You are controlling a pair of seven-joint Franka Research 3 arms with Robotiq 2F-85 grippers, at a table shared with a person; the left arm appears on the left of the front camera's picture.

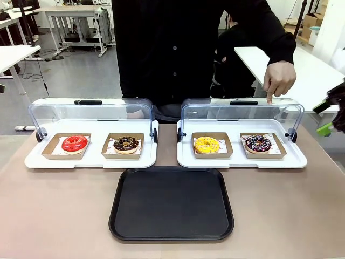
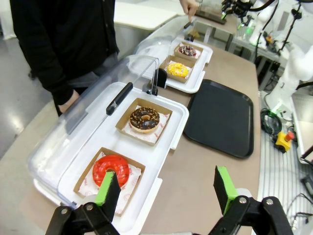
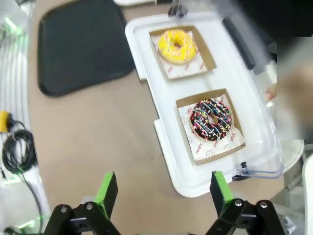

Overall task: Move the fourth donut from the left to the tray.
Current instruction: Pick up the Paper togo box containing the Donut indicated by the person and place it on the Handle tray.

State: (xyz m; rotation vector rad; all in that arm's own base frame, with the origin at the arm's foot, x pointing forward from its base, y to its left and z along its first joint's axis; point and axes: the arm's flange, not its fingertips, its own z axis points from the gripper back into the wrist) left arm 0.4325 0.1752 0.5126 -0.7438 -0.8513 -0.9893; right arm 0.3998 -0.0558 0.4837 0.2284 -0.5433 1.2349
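The fourth donut (image 1: 258,143) (image 3: 211,120) (image 2: 187,50) is chocolate-iced with coloured streaks. It lies in a brown cardboard holder at the right end of the right white tray, whose clear lid is raised. The black tray (image 1: 171,202) (image 3: 83,44) (image 2: 220,117) lies bare at the table's front middle. My right gripper (image 1: 325,117) (image 3: 163,190) hangs open above the table's right edge, just beside that donut's tray. My left gripper (image 2: 165,188) is open, held high off the table's left side.
A red donut (image 1: 74,143), a brown-sprinkled chocolate donut (image 1: 126,144) and a yellow donut (image 1: 207,144) sit in their holders. A person stands at the far side, one hand (image 1: 279,81) on the right lid. Bare table surrounds the black tray.
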